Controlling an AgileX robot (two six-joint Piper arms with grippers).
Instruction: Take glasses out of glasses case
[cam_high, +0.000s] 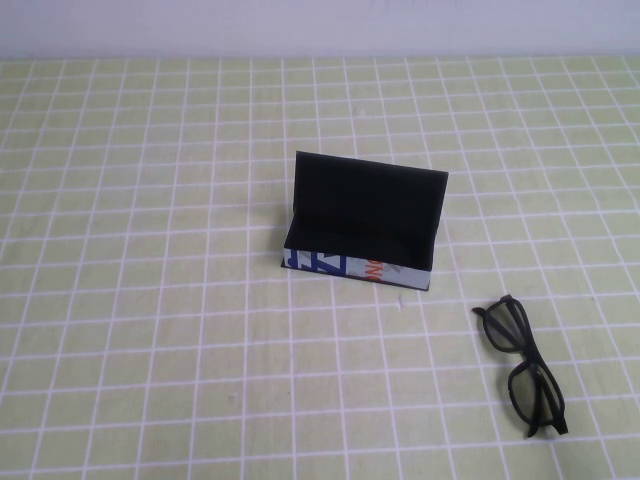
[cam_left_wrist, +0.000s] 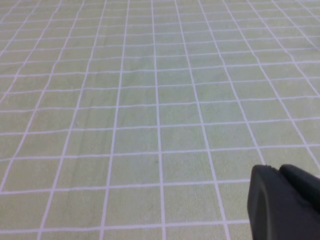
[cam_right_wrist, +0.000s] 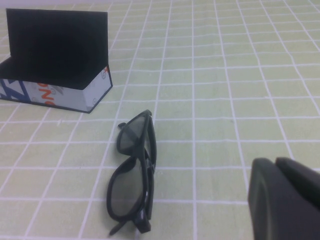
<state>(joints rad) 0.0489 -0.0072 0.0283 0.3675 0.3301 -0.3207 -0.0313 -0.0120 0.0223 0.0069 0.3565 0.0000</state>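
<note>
I see the glasses case mid-counter, flat matte black lid upright. The thick-framed glasses lie folded, near right on the green gridded counter. Left tool and right tool show only partly: grip state unclear to me.

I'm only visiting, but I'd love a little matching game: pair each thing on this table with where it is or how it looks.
Things:
1. glasses
2. glasses case
3. left gripper
4. right gripper

States:
a. over bare checkered cloth
b. lid standing open
c. folded on the cloth, outside the box
d. near the glasses, not touching

Pairs: 1-c, 2-b, 3-a, 4-d
</note>
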